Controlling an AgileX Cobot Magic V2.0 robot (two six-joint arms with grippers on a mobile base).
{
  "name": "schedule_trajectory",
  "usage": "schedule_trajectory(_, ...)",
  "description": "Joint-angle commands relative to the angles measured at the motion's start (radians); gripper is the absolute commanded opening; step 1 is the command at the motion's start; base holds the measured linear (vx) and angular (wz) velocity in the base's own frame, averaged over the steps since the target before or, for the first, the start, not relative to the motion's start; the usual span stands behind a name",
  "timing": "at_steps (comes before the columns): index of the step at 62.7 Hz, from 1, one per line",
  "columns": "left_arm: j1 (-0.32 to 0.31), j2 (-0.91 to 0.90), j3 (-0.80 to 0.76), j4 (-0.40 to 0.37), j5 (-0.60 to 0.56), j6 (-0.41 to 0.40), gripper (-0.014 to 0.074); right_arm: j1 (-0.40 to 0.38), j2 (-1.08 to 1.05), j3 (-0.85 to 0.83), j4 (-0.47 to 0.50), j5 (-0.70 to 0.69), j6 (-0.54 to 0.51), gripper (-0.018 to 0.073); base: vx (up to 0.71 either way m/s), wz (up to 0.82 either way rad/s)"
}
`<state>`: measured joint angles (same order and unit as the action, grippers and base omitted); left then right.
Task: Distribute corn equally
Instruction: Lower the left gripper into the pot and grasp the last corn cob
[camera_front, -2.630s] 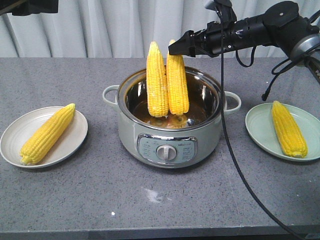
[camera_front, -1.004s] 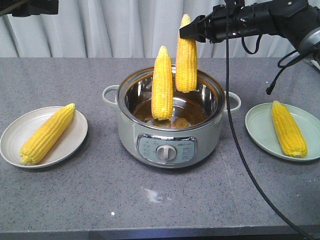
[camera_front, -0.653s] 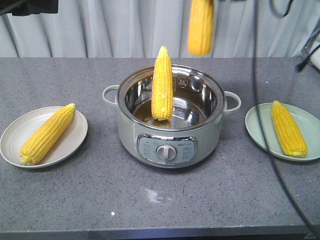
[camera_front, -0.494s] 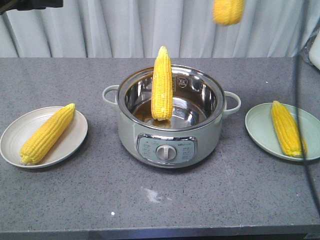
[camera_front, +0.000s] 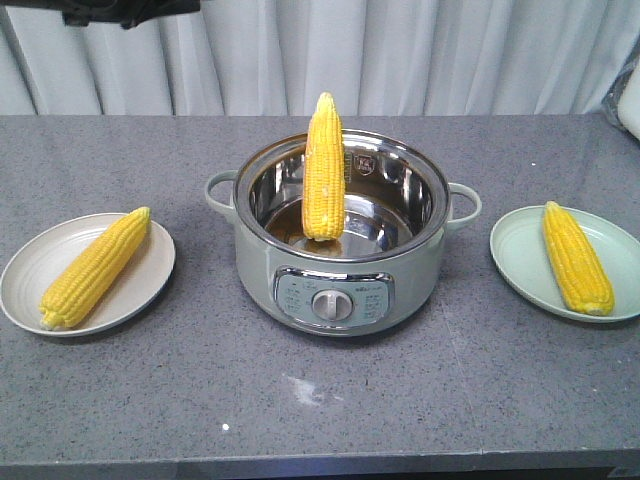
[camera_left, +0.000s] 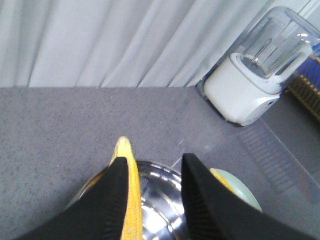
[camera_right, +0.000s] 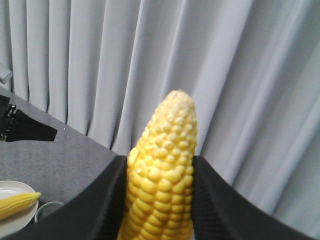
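Right fingers (camera_right: 100, 210): pinching the held cob (camera_right: 161, 180) from both sides, its tapered tip pointing up in front of the curtain (camera_right: 240, 75); neither is showing in the front view.
Left fingers (camera_left: 200, 200): hanging spread apart, gripping nothing, up and to the left of the pot (camera_left: 155, 190).
Cob in the pot (camera_front: 324, 170): standing nearly upright, its tip rising above the rim; in the left wrist view one finger is partly covering it.
Pot (camera_front: 400, 285): sitting mid-tabletop (camera_front: 300, 400) between the two plates, its steel wall ringing the standing cob's lower end.
Left plate (camera_front: 150, 265): carrying one cob (camera_front: 95, 268) lying on a slant.
Right plate (camera_front: 520, 260): carrying one cob (camera_front: 577, 258) lying with its tip away from the camera.
Blender (camera_left: 255, 75): standing near the curtain, well apart from the pot.
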<state>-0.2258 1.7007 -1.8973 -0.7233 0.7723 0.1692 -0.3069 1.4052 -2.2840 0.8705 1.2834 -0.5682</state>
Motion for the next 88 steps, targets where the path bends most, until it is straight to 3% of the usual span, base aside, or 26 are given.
schedule_trajectory(1, -0.023, 0.004, -0.117, -0.053, -0.033, 0.013, 0.0251, -0.009, -0.021, -0.017, -0.004, -0.031, 0.019, -0.0004, 0.00, 0.00)
schedule_trajectory(16, -0.112, 0.084, -0.174, -0.015, 0.014, 0.042, 0.0315, -0.009, -0.018, -0.017, -0.028, -0.011, 0.021, -0.0004, 0.00, 0.00)
schedule_trajectory(30, -0.164, 0.151, -0.174, 0.004, 0.018, 0.042, 0.0578, -0.009, -0.018, -0.017, -0.031, -0.009, 0.025, -0.0004, 0.00, 0.00)
schedule_trajectory(37, -0.178, 0.187, -0.174, 0.001, 0.007, 0.042, 0.0654, -0.009, -0.018, -0.017, -0.031, -0.005, 0.033, -0.0004, 0.00, 0.00)
schedule_trajectory(56, -0.178, 0.227, -0.173, -0.024, -0.043, 0.032, 0.0575, -0.009, -0.018, -0.017, -0.035, 0.000, 0.040, -0.0004, 0.00, 0.00)
schedule_trajectory(71, -0.178, 0.228, -0.173, 0.135, -0.034, 0.030, 0.0500, -0.009, -0.018, -0.017, -0.035, 0.001, 0.043, -0.0004, 0.00, 0.00)
schedule_trajectory(88, -0.178, 0.287, -0.173, 0.086, -0.019, -0.015, 0.0515, -0.009, -0.003, -0.017, -0.034, 0.003, 0.049, -0.0004, 0.00, 0.00)
